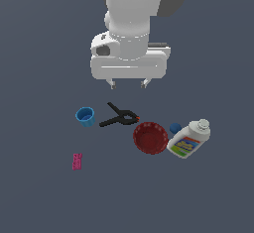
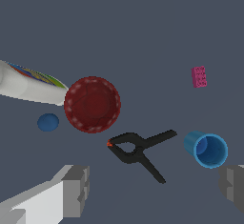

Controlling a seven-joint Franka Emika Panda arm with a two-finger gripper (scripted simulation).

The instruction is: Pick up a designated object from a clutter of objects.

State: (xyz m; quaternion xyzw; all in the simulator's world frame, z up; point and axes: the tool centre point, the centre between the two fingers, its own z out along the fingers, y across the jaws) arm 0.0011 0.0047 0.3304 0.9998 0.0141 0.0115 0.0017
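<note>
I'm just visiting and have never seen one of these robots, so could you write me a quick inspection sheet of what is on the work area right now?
Surface: plain dark grey floor, flat, no marks.
Job's thing: small dark-blue ball, between the red bowl and the white bottle, not held.
Clutter: bottle standing upright; light blue cup and black clamp toward the exterior view's left of the bowl; pink block apart from the rest.
End effector: end effector open, empty, hanging above the clamp, touching nothing.
Cables: nothing seen.
Surroundings: nothing seen beyond the floor.
</note>
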